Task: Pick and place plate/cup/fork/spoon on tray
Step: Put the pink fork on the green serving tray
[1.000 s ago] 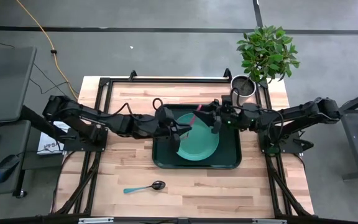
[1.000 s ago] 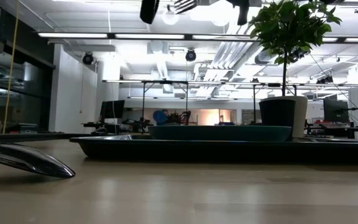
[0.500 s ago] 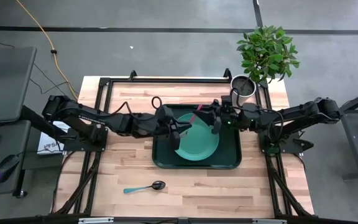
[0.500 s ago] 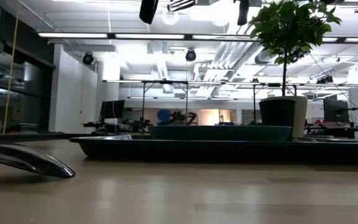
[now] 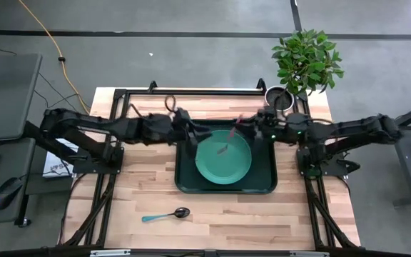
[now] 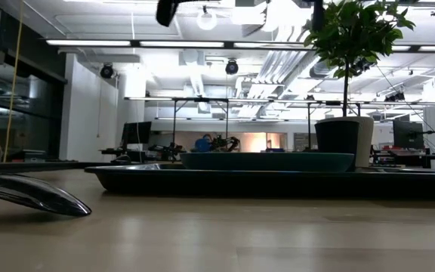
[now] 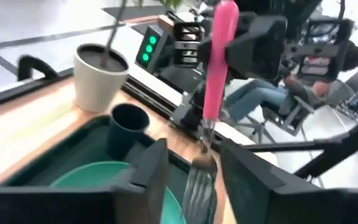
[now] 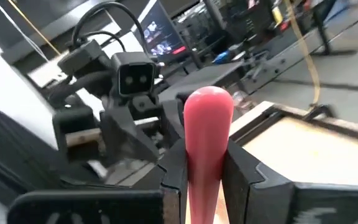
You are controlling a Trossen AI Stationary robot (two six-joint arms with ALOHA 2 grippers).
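Observation:
The fork [image 7: 211, 81], pink-handled, hangs tines down over the teal plate [image 5: 223, 160], which lies in the dark green tray [image 5: 262, 178]. My right gripper [image 5: 245, 128] is shut on the fork's handle. My left gripper [image 7: 192, 180] is open at the tray's far left; its fingers stand on either side of the tines, and I see no touch. The dark cup [image 7: 128, 124] stands in the tray's far right corner, next to a white pot. The spoon [image 5: 165, 215] lies on the wood near the table's front edge. My right gripper pinches the fork's pink handle [image 8: 206, 163] between its two fingers, which lie across it. They come roughly level from the table's right. The handle's rounded end [image 8: 208, 102] sticks out past the fingers. The fork hangs nearly upright, tines [image 7: 199, 177] down, clear of the plate.
A potted plant in a white pot [image 5: 280, 98] stands at the table's far right corner, just beyond the tray. Bare wood lies in front of the tray around the spoon. In the left wrist view a seated person [image 7: 272, 99] shows beyond the table.
My left gripper has drawn back from over the plate toward the table's left and far edge. My right arm has pulled back a little toward the right edge. The fork stays over the plate's far part, and the plate now shows whole.

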